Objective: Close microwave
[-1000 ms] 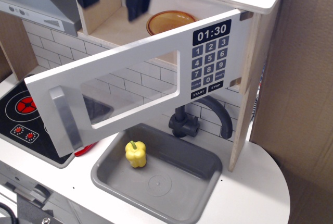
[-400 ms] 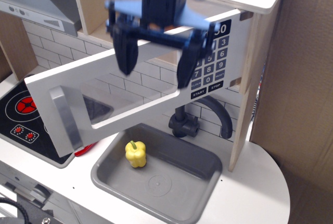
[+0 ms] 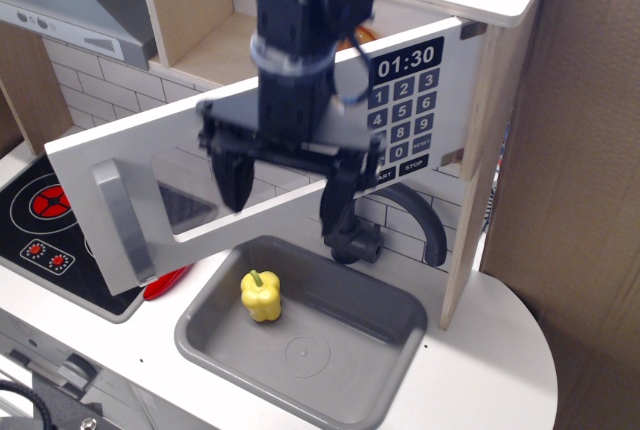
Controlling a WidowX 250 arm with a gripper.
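Jaws wide apart, empty: our black gripper hangs in front of the white wooden microwave door, prob. to push it shut.

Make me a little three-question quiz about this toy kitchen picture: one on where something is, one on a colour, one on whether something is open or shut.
1. Where is the pepper?
A. in the sink
B. on the stove
C. inside the microwave

2. What colour is the pepper?
A. red
B. yellow
C. green

3. How does the microwave door stand?
A. fully shut
B. taken off and lying in the sink
C. swung open

Answers:
1. A, since the pepper lies on the floor of the grey sink, near its left side.
2. B, as it is plainly yellow with a small greenish stem.
3. C, because the white door sticks out toward the camera, hinged at the keypad side, with the dark gripper in front of it, jaws spread.
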